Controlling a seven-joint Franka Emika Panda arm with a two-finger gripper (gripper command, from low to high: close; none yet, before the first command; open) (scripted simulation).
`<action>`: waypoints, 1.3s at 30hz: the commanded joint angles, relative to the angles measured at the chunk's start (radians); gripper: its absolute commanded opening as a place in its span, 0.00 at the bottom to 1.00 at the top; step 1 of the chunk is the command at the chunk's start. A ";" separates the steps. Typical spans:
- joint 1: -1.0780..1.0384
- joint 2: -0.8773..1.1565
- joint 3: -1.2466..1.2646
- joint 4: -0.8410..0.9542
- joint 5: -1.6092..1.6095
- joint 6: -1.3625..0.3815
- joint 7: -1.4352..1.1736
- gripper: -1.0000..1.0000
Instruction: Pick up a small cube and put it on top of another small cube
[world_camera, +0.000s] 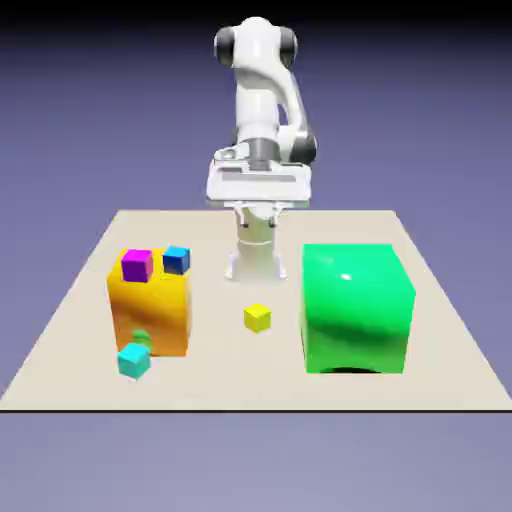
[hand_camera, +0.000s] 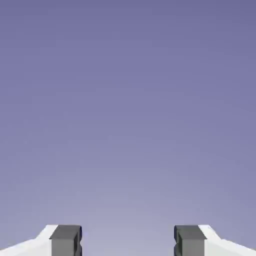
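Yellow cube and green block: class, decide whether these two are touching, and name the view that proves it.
Apart. The exterior view shows bare tabletop between the yellow cube and the green block.

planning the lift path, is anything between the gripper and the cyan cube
Nothing visible stands between the open gripper and the cyan cube; the orange block sits right behind it, possibly close to a low approach.

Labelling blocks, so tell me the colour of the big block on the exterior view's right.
Green; exterior view.
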 joint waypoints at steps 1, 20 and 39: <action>0.001 0.036 -0.019 0.027 0.010 -0.032 -0.009 0.50; 0.010 0.725 -0.375 0.541 0.194 -0.646 -0.184 0.50; -0.004 1.285 -0.572 0.831 0.383 -0.932 -0.339 0.50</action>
